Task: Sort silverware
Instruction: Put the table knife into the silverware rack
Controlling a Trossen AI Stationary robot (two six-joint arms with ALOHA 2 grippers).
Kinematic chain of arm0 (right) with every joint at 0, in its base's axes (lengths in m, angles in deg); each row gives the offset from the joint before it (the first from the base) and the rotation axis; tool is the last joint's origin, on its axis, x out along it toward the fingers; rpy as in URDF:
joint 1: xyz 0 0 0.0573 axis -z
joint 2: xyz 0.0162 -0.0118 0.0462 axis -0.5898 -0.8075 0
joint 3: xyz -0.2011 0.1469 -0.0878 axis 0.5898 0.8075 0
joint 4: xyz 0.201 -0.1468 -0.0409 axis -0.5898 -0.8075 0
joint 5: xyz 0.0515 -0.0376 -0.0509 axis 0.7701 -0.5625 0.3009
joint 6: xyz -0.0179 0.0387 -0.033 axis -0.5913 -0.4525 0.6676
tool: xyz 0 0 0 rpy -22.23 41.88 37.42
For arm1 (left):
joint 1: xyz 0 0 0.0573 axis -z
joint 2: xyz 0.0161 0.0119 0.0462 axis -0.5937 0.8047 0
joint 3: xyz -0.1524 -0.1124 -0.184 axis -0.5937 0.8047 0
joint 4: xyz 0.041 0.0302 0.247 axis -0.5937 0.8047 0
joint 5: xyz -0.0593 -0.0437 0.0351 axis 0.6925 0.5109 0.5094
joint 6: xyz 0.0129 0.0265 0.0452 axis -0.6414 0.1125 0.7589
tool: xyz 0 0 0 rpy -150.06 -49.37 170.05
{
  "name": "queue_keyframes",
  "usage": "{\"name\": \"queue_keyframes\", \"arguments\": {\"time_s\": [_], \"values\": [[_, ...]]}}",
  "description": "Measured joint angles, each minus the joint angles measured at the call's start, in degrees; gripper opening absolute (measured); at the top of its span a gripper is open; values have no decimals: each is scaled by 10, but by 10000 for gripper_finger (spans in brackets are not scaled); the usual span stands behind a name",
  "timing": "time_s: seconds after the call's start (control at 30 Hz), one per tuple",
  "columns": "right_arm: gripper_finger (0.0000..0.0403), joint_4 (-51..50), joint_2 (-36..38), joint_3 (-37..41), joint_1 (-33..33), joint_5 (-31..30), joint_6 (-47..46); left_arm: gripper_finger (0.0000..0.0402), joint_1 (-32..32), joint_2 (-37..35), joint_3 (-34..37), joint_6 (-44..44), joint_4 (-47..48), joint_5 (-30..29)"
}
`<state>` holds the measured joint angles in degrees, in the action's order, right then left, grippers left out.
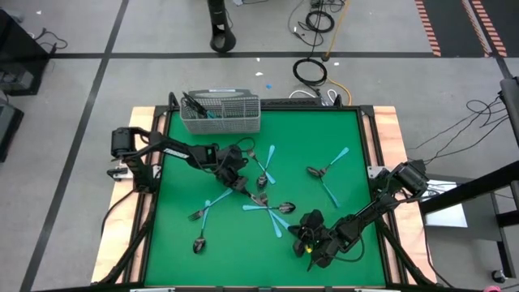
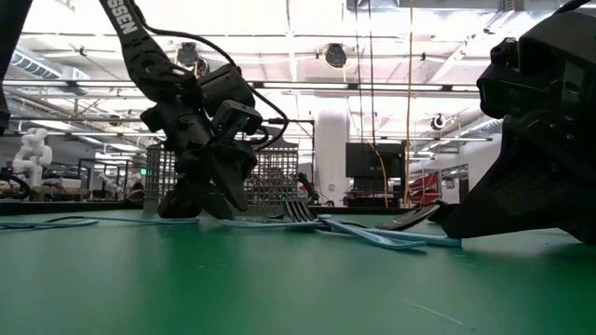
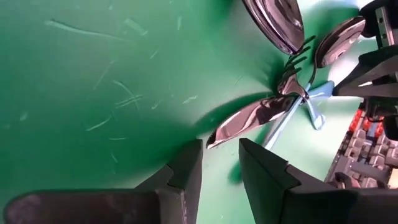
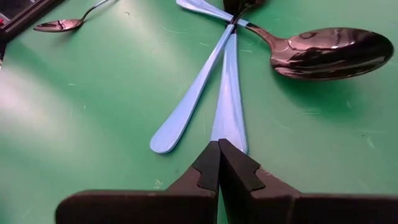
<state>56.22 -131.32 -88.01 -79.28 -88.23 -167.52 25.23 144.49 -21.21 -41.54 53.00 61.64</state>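
Forks, spoons and a knife, dark metal or with light blue handles, lie scattered flat on the green mat (image 1: 349,211). My left gripper (image 1: 238,180) (image 3: 221,165) is low over the mat and open. The tip of a knife's dark metal blade (image 3: 249,118) lies just ahead of the gap between its fingers. My right gripper (image 1: 298,233) (image 4: 219,152) is shut near the mat's near edge, its tips at the free end of a light blue handle (image 4: 229,106). That handle crosses a second blue one (image 4: 186,106). A dark spoon (image 4: 329,53) lies beside them. My right gripper's shut fingertips (image 4: 239,165) meet the free end of the light blue handle (image 4: 230,138), coming slanted down along its length. The handle lies flat on the mat. I cannot tell whether the tips pinch it or only rest against it.
A grey wire-mesh basket (image 1: 220,113) (image 2: 279,172) stands at the mat's far edge with a few pieces in it. More silverware lies mid-mat (image 1: 268,166), to the right (image 1: 328,174) and near-left (image 1: 203,215). Wooden borders frame the mat.
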Motion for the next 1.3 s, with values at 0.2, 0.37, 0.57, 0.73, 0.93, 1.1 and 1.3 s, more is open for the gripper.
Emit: {"name": "queue_keyframes", "arguments": {"time_s": [0.2, 0.37, 0.57, 0.73, 0.93, 1.1, 1.3], "values": [[0, 1, 0, 0, 0, 5, 5, 109, 10, 1, -15, 9, -1, -17], [0, 6, 0, 0, 0, 6, 6, 109, 7, 1, -16, 15, 0, -19], [0, 7, 0, 0, 0, 7, 7, 109, 7, 0, -17, 17, 0, -26], [0, 7, 0, 0, 0, 8, 7, 109, 8, 0, -17, 64, -4, -22], [0, 10, 0, 0, -2, 16, 13, 109, 9, -1, -17, 70, -47, 10], [0, 12, 0, 0, -2, 20, 14, 109, 9, -1, -17, 76, -54, 39], [0, 19, 0, 0, -3, 27, 21, 109, 9, -2, -17, 103, -56, 82]]}}
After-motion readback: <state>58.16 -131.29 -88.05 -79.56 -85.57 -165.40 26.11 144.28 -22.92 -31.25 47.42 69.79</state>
